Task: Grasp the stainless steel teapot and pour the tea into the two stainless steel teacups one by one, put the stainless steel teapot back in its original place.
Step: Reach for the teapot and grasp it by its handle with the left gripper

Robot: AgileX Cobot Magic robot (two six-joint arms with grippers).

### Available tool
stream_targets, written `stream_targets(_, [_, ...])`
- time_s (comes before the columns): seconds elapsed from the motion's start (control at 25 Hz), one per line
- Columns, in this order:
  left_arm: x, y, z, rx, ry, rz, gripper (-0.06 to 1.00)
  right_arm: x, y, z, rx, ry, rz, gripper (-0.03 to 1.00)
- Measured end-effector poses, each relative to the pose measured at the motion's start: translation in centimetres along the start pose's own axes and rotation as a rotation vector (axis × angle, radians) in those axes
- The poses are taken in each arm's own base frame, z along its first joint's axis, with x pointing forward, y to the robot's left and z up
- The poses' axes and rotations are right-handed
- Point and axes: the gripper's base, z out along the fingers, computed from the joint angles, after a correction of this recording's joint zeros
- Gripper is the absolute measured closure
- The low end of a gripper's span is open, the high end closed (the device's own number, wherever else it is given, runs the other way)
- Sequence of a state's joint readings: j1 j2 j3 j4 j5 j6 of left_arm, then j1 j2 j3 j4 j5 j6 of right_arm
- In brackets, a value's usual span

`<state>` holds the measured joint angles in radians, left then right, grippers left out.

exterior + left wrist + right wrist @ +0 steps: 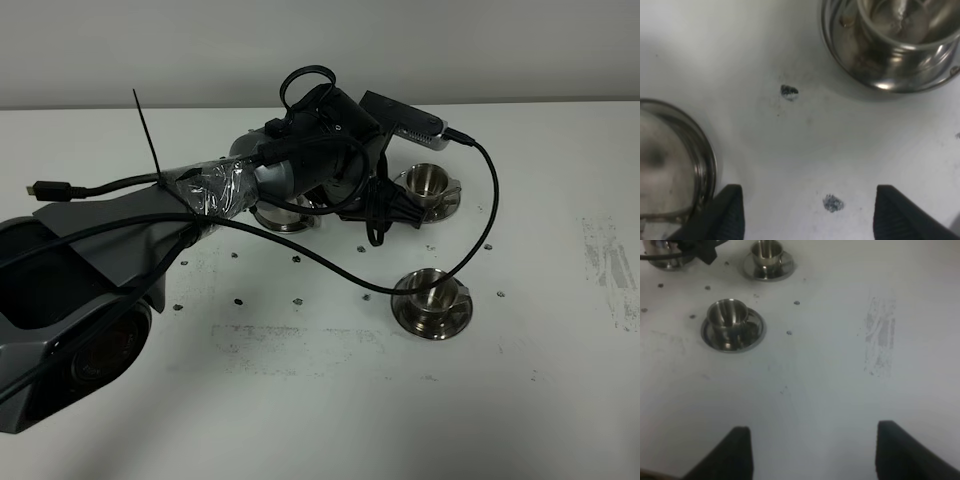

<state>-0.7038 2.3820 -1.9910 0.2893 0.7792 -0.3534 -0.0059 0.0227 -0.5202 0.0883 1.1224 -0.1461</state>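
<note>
From high up, my left arm (230, 185) is covering what I am taking for the squat shiny stainless steel teapot (285, 215), just left of the small far steel teacup (428, 188) on its saucer. My left wrist is showing my left claw (807, 212) wide and empty, a blurred steel round beside one finger, so I am judging I should be sliding away from the far steel teacup until the pot's handle sits between my fingers. My right wrist is showing my right claw (815, 452) wide and empty, well apart from that cup.

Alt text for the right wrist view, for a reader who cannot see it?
The right pincer hangs open and empty over a white table. A nearer teacup and a farther teacup stand beyond, each on a saucer.
</note>
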Motion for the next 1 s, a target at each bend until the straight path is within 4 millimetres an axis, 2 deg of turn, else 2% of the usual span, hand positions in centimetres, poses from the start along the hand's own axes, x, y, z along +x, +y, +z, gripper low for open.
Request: stream_targets(1.0, [1.7,1.0,-0.2,-0.105,0.189,0.045,0.39,0.0,0.0,0.0,0.0,0.0,0.0,0.42])
